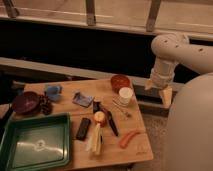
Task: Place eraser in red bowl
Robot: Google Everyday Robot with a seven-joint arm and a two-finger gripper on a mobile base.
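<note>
The eraser (83,128), a small flat black block, lies on the wooden table (140,150) just right of the green tray. The red bowl (120,81) sits at the table's far right edge, with a white cup (125,95) right in front of it. My gripper (158,91) hangs off the table's right side, beyond the bowl and cup, at the end of the white arm (170,50). Its two pale fingers (166,97) point down and stand apart with nothing between them. It is well away from the eraser.
A green tray (35,142) fills the near left corner. A dark maroon bowl (26,101) and grapes (46,105) are at the left. Blue items (53,91), a black-handled knife (111,122), an orange fruit (100,118), a pale cob (95,140) and an orange sausage-like piece (129,138) lie mid-table.
</note>
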